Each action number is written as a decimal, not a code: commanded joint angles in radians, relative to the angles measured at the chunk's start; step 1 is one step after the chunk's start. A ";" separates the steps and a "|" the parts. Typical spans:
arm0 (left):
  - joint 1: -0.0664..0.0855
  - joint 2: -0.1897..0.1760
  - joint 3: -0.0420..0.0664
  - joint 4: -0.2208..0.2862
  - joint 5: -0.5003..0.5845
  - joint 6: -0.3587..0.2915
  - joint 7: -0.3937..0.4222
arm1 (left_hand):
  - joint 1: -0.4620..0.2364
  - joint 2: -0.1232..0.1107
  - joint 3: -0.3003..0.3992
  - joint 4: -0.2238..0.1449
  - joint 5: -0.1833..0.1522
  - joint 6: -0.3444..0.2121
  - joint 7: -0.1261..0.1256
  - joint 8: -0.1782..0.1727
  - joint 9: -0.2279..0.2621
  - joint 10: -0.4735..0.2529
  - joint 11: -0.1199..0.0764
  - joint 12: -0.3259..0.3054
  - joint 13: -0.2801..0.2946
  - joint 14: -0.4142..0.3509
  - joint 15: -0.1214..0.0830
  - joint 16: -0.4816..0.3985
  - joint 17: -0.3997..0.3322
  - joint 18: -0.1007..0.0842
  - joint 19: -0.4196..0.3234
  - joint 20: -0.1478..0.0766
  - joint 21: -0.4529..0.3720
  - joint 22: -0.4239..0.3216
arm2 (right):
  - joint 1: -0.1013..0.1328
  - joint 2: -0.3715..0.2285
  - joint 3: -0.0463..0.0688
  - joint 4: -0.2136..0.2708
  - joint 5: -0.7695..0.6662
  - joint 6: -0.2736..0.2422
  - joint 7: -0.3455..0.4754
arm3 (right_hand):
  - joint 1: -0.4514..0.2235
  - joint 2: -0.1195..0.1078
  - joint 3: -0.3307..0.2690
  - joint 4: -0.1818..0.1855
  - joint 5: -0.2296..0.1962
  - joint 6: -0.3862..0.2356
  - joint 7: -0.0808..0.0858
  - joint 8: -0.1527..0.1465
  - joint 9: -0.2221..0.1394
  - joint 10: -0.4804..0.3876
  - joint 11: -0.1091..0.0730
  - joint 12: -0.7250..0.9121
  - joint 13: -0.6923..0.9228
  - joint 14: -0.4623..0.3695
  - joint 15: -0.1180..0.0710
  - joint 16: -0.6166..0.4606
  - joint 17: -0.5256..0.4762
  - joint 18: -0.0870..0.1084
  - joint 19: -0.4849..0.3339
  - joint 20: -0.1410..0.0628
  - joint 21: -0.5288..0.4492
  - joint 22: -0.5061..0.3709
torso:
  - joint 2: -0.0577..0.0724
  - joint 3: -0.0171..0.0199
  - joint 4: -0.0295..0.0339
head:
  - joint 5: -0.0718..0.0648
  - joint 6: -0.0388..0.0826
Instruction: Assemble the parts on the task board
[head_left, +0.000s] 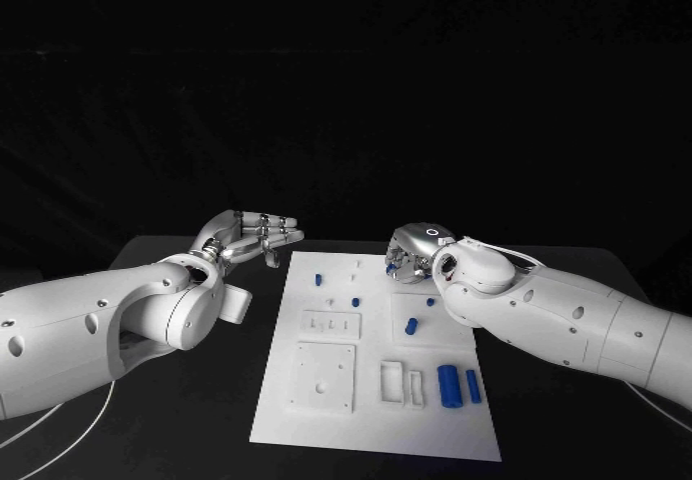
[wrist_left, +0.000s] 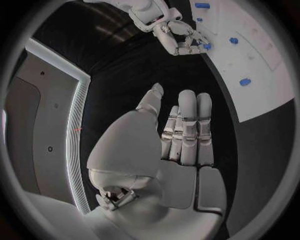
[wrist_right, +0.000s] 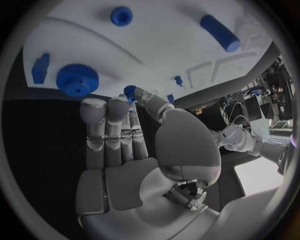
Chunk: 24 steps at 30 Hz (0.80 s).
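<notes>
Nearest the viewer, at six o'clock on the black table (head_left: 173, 420), lies the near edge of the white rectangular task board (head_left: 375, 425), which runs away toward twelve o'clock.

Left: the robot's left silver hand (head_left: 255, 236) hovers off the board's far left corner, at about ten o'clock from the board's centre. Its fingers are straight and side by side, the palm bare; it is released and holds nothing.

Centre-left: raised white rectangular fixtures sit on the board's near half, and small blue parts stand toward its far end, among them a small blue peg (head_left: 317, 280).

Centre-right: a short blue cylinder (head_left: 413, 325) lies near the board's middle, at about three o'clock from centre. Two longer blue cylinders (head_left: 459, 384) lie side by side at about four o'clock, near the board's right edge.

Right: the right silver hand (head_left: 418, 252) is lowered over the far right part of the board, at about one o'clock. The right wrist camera shows its fingertips (wrist_right: 94, 107) close to a small blue toothed part (wrist_right: 129, 92), with a larger blue gear (wrist_right: 77, 79) just beside; whether the small part is pinched or merely touched cannot be told.

Step in hand, as judged: the right hand is seating or picking a small part at the far end. The next move would call for a sure pinch and a vertical alignment over its seat.
</notes>
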 joint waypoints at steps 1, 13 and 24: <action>0.003 0.003 0.001 0.000 -0.005 0.010 0.006 | -0.002 -0.003 -0.002 0.001 -0.004 -0.006 0.002 0.002 0.000 -0.006 0.001 0.004 0.001 0.005 -0.002 0.003 0.000 0.009 -0.002 -0.005 0.003 -0.001 | 0.002 0.013 0.001 -0.006 -0.038 -0.070 -0.028 | 0.003 -0.001 0.003 0.000 -0.008 0.008 0.000 0.004 0.016 0.013 -0.004 0.003 0.001 0.000 -0.008 -0.001 0.000 0.009 0.022 -0.006 -0.006 0.004 | 0.002 -0.0006 0.0033 | 0.000 0.005; 0.003 0.010 0.001 0.000 -0.005 0.010 0.007 | -0.002 -0.003 -0.002 0.000 -0.004 -0.006 0.002 0.002 0.000 -0.006 0.001 0.004 0.001 0.006 -0.002 0.006 -0.002 0.010 -0.002 -0.005 0.005 -0.005 | 0.005 0.075 0.004 -0.045 -0.074 -0.119 -0.038 | 0.006 -0.002 0.006 0.002 -0.016 0.009 0.000 0.004 0.017 0.014 -0.004 0.003 0.000 0.000 -0.008 0.000 0.001 0.007 0.025 -0.006 -0.009 0.016 | 0.008 -0.0037 0.0145 | 0.003 0.013; 0.003 0.018 0.001 0.003 -0.006 0.010 0.006 | -0.004 -0.004 -0.003 0.001 -0.004 -0.008 0.005 0.002 0.000 -0.007 0.004 0.004 0.001 0.006 0.002 0.009 -0.004 0.011 -0.002 -0.002 0.008 -0.010 | 0.005 0.117 0.004 -0.085 -0.075 -0.142 -0.029 | 0.007 -0.003 0.010 0.003 -0.018 0.006 0.001 0.004 0.013 0.011 -0.002 0.004 -0.006 0.001 -0.007 0.001 0.002 0.007 0.029 -0.005 -0.017 0.028 | 0.021 -0.0093 0.0251 | 0.002 0.025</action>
